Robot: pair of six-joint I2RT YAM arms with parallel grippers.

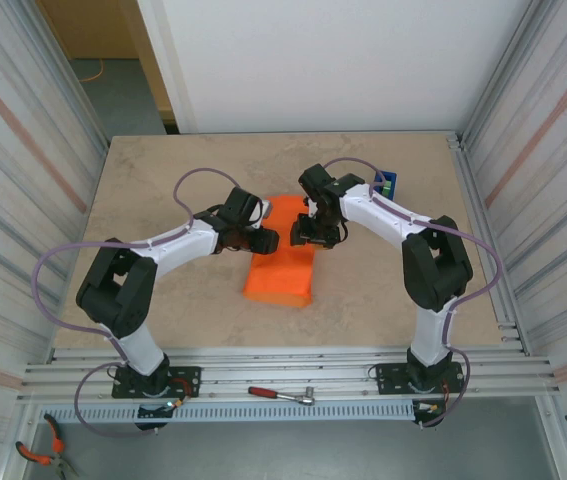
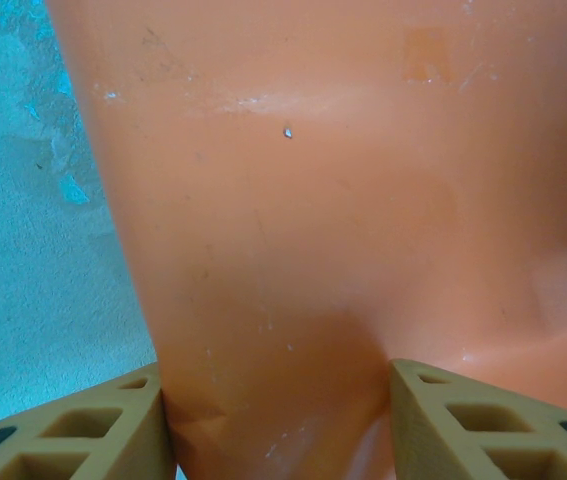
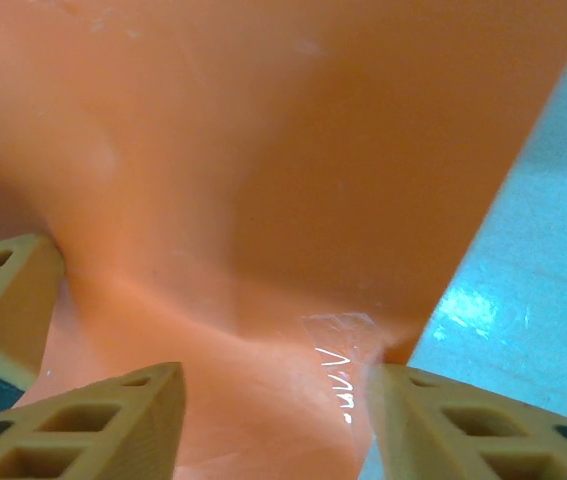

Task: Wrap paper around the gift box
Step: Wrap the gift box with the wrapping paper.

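Note:
The orange paper [image 1: 283, 265] lies as a folded bundle in the middle of the table. The gift box is hidden under it. Both grippers meet over the bundle's middle. My left gripper [image 1: 266, 240] comes in from the left, and in its wrist view the paper [image 2: 293, 220] sits squeezed between both fingers of the gripper [image 2: 278, 420]. My right gripper [image 1: 310, 235] comes in from the right. In its wrist view the paper [image 3: 263, 180] spans the gap of the gripper [image 3: 275, 420], with a strip of clear tape [image 3: 338, 335] by the right finger.
A blue tape dispenser [image 1: 388, 183] stands behind the right arm near the back right. A red-handled ratchet [image 1: 281, 395] lies on the front rail between the arm bases. Orange pliers [image 1: 43, 450] lie at the bottom left. Metal walls close in both sides.

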